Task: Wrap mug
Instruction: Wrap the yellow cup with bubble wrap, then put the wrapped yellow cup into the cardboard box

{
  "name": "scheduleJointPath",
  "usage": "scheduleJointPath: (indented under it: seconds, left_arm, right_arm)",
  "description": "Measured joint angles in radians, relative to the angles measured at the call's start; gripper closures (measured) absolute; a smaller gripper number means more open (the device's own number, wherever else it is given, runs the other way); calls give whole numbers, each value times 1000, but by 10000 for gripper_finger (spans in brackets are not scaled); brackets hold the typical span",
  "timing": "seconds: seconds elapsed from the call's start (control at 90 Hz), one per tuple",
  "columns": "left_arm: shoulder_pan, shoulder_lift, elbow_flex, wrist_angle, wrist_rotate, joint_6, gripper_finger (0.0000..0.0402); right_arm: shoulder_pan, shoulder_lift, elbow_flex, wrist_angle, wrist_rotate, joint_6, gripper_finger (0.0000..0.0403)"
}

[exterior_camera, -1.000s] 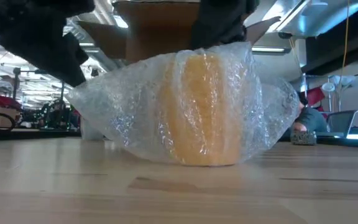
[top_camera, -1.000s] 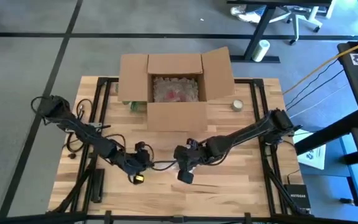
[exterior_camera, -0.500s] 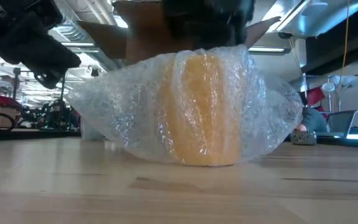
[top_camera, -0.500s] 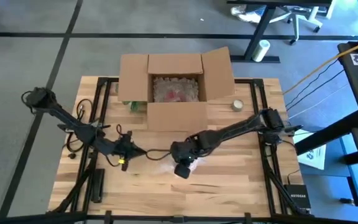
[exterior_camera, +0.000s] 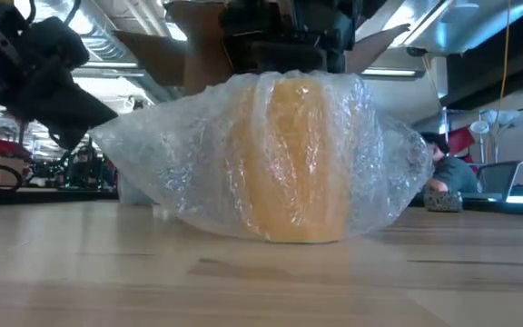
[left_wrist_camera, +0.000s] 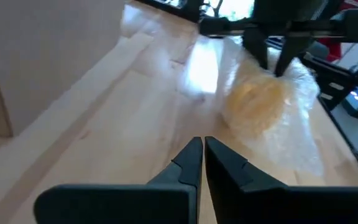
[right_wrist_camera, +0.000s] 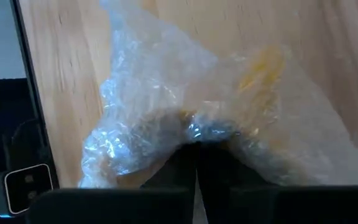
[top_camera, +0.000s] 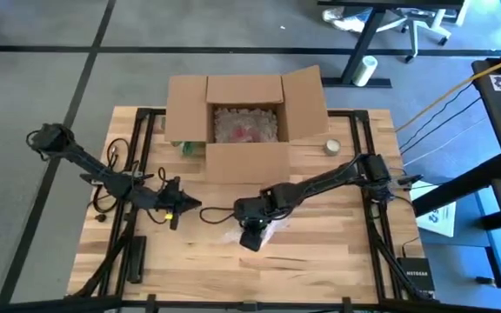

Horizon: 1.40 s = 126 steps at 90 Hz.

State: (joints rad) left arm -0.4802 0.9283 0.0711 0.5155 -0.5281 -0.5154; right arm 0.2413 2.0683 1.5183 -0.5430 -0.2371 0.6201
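Low view, nearest item: mug (exterior_camera: 296, 159), yellow, upright on the wooden table (exterior_camera: 261, 282), shrouded in clear bubble wrap (exterior_camera: 162, 159) whose loose wings spread out to both sides along the tabletop.

Right gripper (right_wrist_camera: 196, 148): directly above the mug, fingers pressed together, pinching a gathered fold of wrap at the mug's top. High view places it mid-table (top_camera: 252, 228), on the operator's side of the cardboard box (top_camera: 243, 117).

Left gripper (left_wrist_camera: 197, 155): fingers pressed together, holding nothing. The mug sits ahead of it and apart; the right gripper stands over the bundle beyond.

Step in hand, judged: holding the gathered wrap closed over the mug. To do it well, keep the pinch steady and low so the mug does not tip, and bring the free wings in against the body rather than pulling upward.

Appearance of task item: mug blurred to a pale amber column through the film; wrap crinkled, glossy, not yet tight at the sides.

Farthest: box, flaps open, with bubble-wrapped contents inside.
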Motion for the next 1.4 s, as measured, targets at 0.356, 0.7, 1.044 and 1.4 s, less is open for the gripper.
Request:
scheduleJointPath:
  seconds: [0.356,0.7,1.044,1.4]
  left_arm:
    - [2,0,0,-8,0,0,402]
    - [2,1,0,-8,0,56,402]
    - [3,2,-62,77,-73,91,396]
    - [37,-73,-62,70,-150,184,396]
  right_arm:
    - [1,4,269,-232,5,-102,403]
    - [0,2,451,-602,134,-188,403]
    - [0,9,434,-672,152,-184,369]
    - [-8,9,434,-671,159,-183,302]
